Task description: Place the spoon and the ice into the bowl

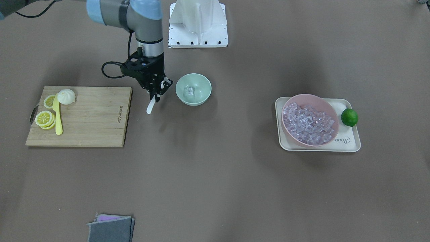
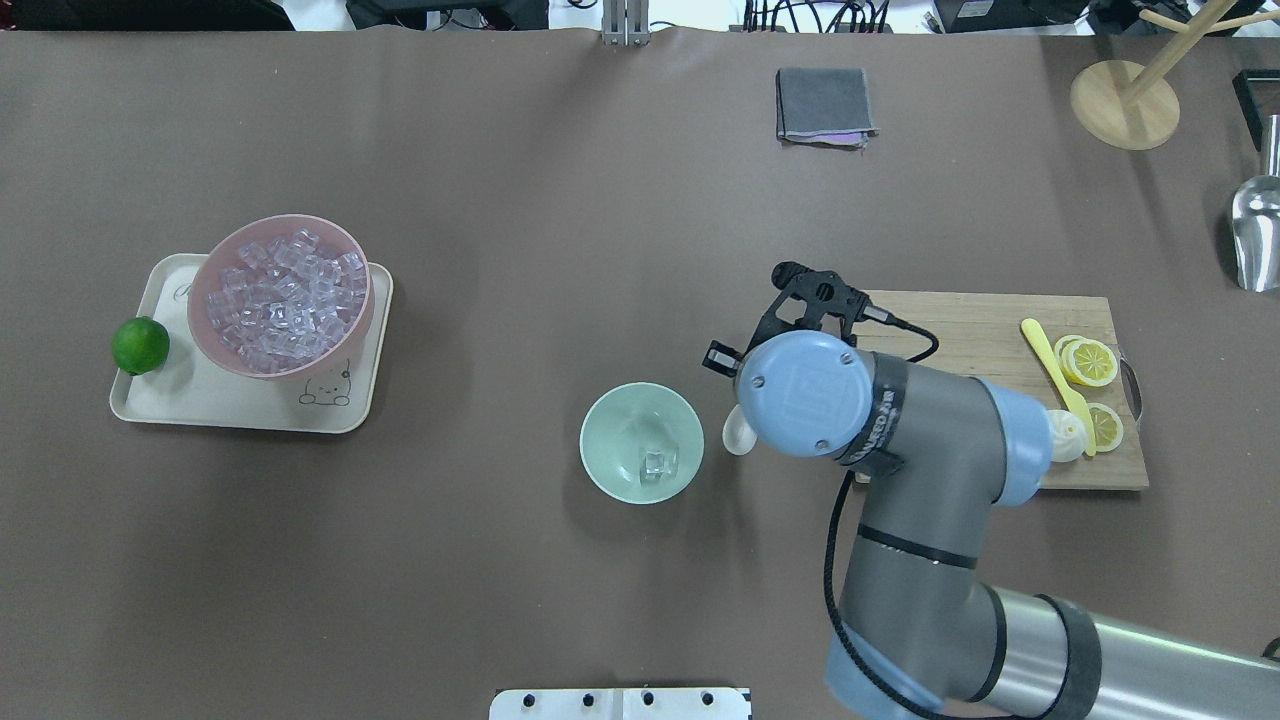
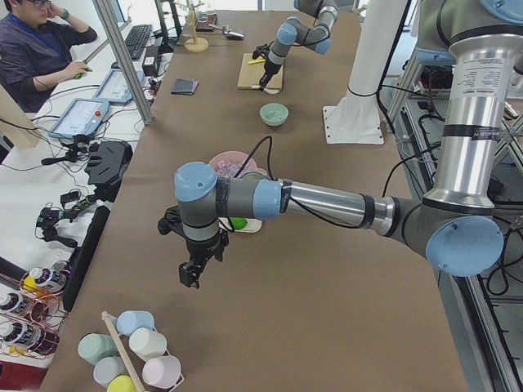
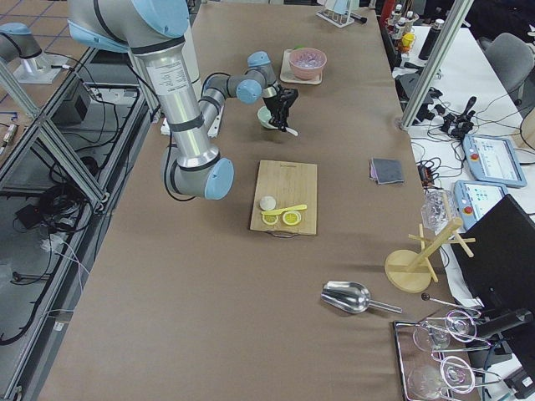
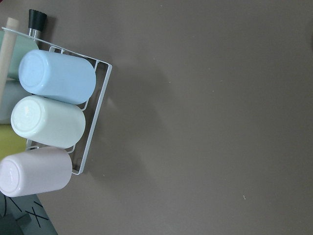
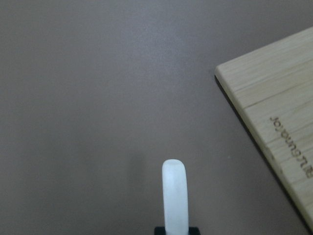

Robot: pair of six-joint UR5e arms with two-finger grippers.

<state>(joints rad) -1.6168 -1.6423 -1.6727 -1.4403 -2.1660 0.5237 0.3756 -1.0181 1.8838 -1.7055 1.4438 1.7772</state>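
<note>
White spoon (image 1: 150, 107), clamped in the right gripper (image 1: 157, 95), hangs just beside the bowl (image 1: 203, 85), apparently poised to be lowered in; one ice cube (image 1: 190, 91) already lies inside. Well away from the bowl, the left gripper (image 3: 192, 276) is open.

Long table (image 2: 500, 180) with a matte brown covering; in the overhead view it runs off both sides. Light even and soft from above; shadows on the covering are blurred.

Exterior left view: white bench (image 3: 20, 175) down the left edge. An aluminium post (image 3: 122, 61) stands between bench and table, upper left.

Exterior right view: grey floor (image 4: 33, 292) at lower left, brownish tiles in the upper-left corner. Grey office chair (image 4: 512, 58) at upper right.
</note>
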